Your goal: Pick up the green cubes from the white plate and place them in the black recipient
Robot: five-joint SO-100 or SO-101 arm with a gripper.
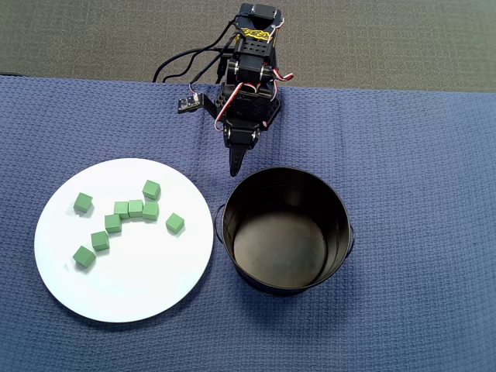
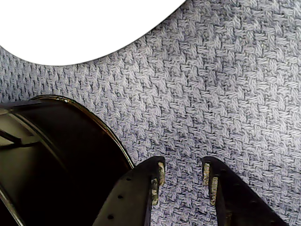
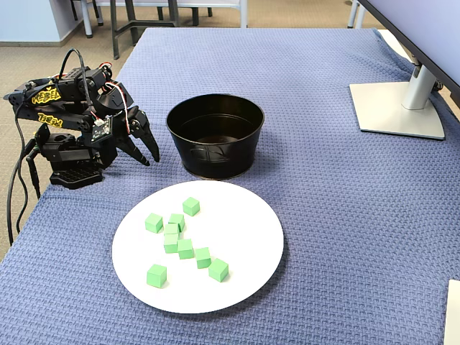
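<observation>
Several small green cubes (image 1: 136,208) lie scattered on the white plate (image 1: 124,287) at the left of the overhead view; in the fixed view the cubes (image 3: 185,249) sit on the plate (image 3: 244,237) at the front. The black pot (image 1: 339,203) stands right of the plate and looks empty; it also shows in the fixed view (image 3: 215,154). My gripper (image 1: 235,169) hangs just behind the pot's rim, open and empty, over the cloth. In the wrist view the gripper (image 2: 183,176) is open over bare cloth, with the pot (image 2: 94,120) at the left and the plate's edge (image 2: 84,28) at the top. No cubes show there.
A blue woven cloth (image 1: 418,155) covers the table. The arm's base (image 3: 68,172) and its cables stand at the table's left edge in the fixed view. A monitor stand (image 3: 399,108) is at the far right, and a white object (image 3: 453,309) at the bottom right corner.
</observation>
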